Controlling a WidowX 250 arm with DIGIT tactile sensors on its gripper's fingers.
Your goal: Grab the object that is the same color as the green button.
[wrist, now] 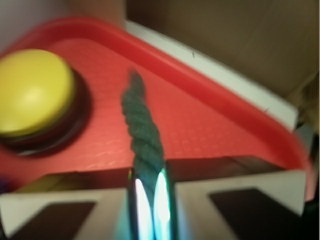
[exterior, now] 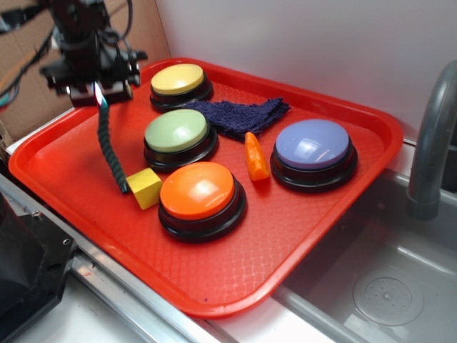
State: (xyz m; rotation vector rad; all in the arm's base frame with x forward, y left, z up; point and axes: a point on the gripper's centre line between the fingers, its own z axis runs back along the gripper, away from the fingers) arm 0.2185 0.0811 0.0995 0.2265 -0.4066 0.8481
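Pinching the upper end of the dark green ribbed cord (exterior: pixel 108 146), the gripper (exterior: pixel 98 93) hangs over the back left part of the red tray (exterior: pixel 235 275); in the wrist view its fingers (wrist: pixel 136 200) press together on the cord (wrist: pixel 142 137). The cord hangs down at a slight tilt, its lower end at the tray surface touching the yellow block (exterior: pixel 145 188). The green button (exterior: pixel 178 136) stands just beside it, between the yellow button (exterior: pixel 178 82) and the orange button (exterior: pixel 200 196).
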